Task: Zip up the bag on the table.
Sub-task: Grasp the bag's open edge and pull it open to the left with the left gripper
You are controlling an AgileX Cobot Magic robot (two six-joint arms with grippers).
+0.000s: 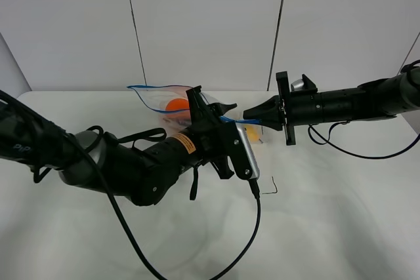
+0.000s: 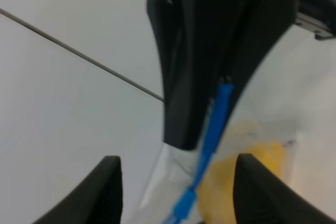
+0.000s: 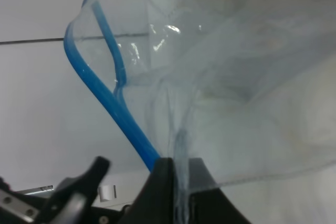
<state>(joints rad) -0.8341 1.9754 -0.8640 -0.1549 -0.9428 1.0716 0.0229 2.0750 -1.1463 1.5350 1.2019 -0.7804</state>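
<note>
Clear crinkly bag point(image 1: 161, 98) at far middle of white counter point(image 1: 341, 221), between arms. Blue zipper strip point(image 2: 212, 129) along raised top edge, mouth gaping at left end. Orange point(image 1: 176, 105) and yellow fruit point(image 2: 257, 166) show through. Right claw point(image 3: 176, 182) clamped on bag's zipper corner. Left claw point(image 2: 178, 161) apart, straddling strip.

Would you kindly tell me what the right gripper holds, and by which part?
The right gripper pinches the bag at one end of its blue zipper strip.
</note>
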